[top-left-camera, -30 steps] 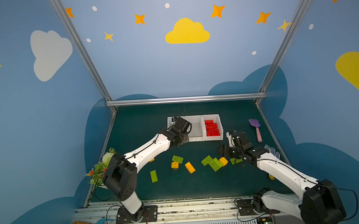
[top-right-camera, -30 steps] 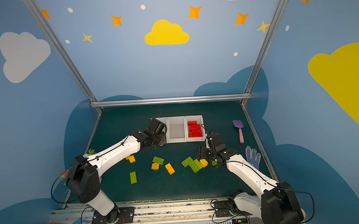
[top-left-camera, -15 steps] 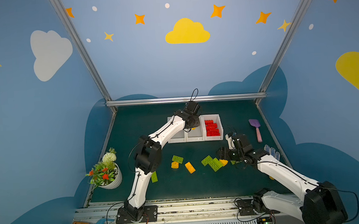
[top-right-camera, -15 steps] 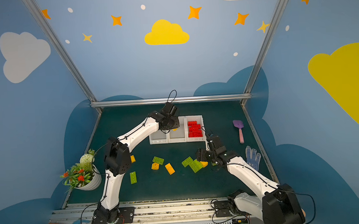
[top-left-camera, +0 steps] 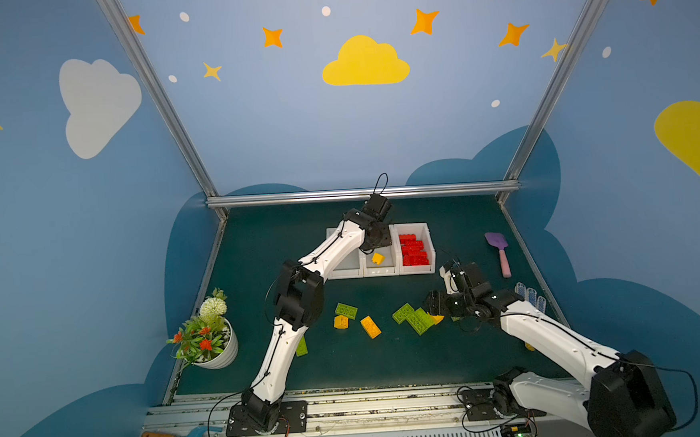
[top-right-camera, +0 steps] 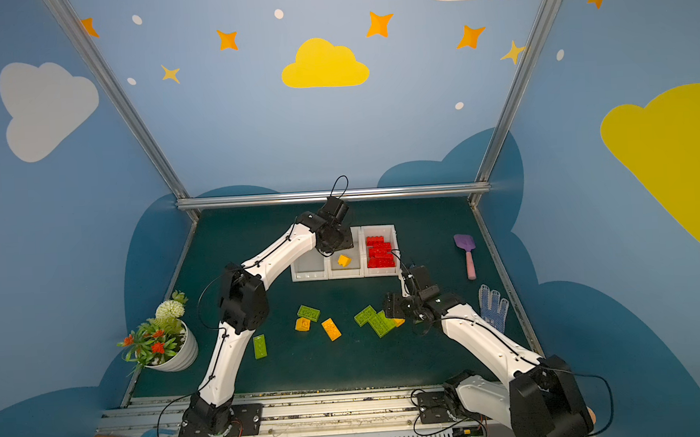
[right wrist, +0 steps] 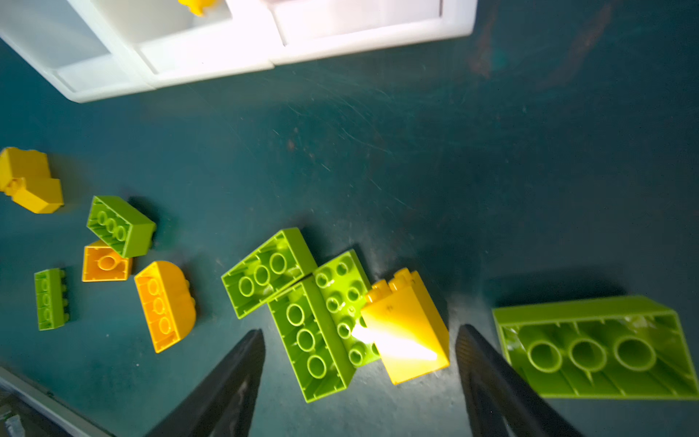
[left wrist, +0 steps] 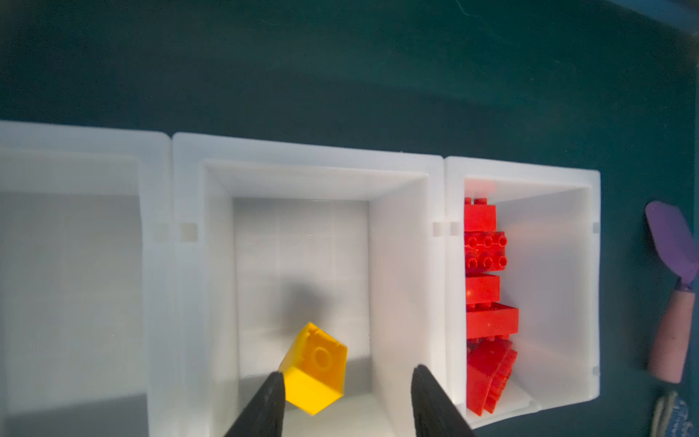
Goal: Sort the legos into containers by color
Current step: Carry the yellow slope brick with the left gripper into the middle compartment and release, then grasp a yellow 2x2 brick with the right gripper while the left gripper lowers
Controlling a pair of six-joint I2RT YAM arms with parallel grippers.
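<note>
The left gripper (left wrist: 347,372) is held above the middle bin (left wrist: 397,265) with its jaws spread. The yellow cube (left wrist: 316,369) is seen tilted inside that bin, just beside one jaw and not pinched. Whether it touches that jaw cannot be told. The red bricks (left wrist: 488,299) are gathered in the right bin (left wrist: 592,272). No brick is visible in the shown part of the left bin (left wrist: 75,166).

The right gripper (right wrist: 361,331) is held low over the mat (right wrist: 454,170), jaws spread, with nothing pinched. A yellow brick (right wrist: 406,329) lies just ahead of the gap between the jaws, touching the green bricks (right wrist: 310,333). A large green brick (right wrist: 594,348) lies just outside one jaw.

The bricks are judged to be light, rigid plastic with smooth, somewhat slippery faces. The yellow brick should be taken across two flat, parallel side walls, not across studs or a corner. Since green bricks touch it, they may be dragged or clamped along, so the jaws should be centred on the yellow brick alone.
</note>
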